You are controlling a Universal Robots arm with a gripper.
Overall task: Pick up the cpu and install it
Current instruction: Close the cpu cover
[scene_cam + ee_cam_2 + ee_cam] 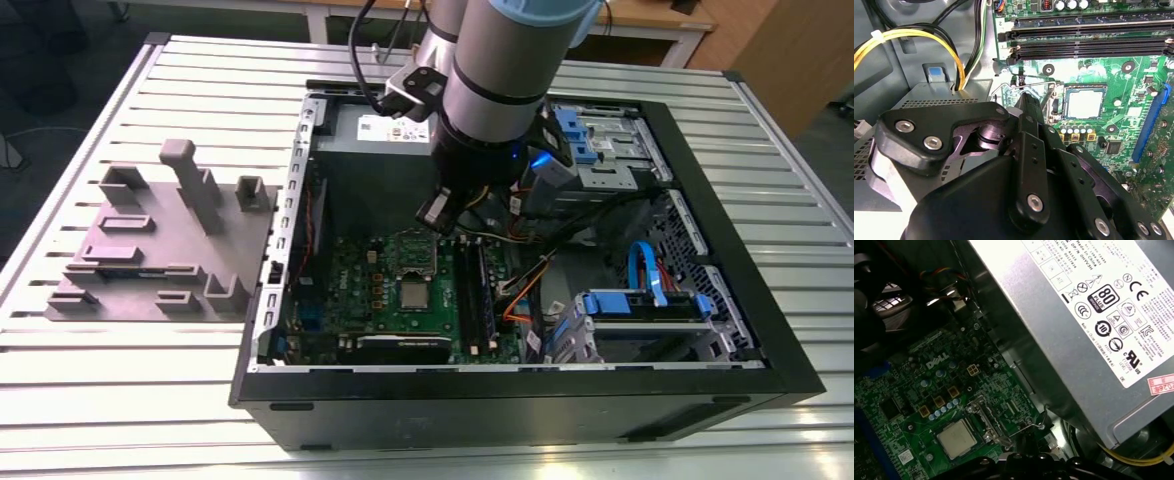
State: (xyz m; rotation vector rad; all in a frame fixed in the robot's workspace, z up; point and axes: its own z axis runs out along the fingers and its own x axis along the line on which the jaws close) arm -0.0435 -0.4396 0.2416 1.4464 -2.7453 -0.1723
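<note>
We see the computer case [527, 400] lying on its side on the slatted desk [120, 380], open face up, so the motherboard [387, 290] lies flat and can be reached from above. The cpu [416, 294] sits in its socket near the middle of that board, shiny top up; it appears in both wrist views [1085, 104] [956, 439] as a pale square inside the socket frame. The thin wire socket lever [1040, 421] stands raised beside the frame, which we take to mean the socket is not yet latched, though the chip already looks seated flat.

Our hand [441, 212] hangs inside the case above the board, a little toward the grey power supply [380, 128] from the socket. In the second wrist view its dark fingers [1029, 120] come together to a narrow tip just beside the lever, and we see nothing between them. They are closed, but the linkage hides the tips, so we cannot tell whether they touch the lever. The hand is apart from the cpu.

The grey parts tray [154, 245] rests on the desk beside the case, on the exterior view's left.
</note>
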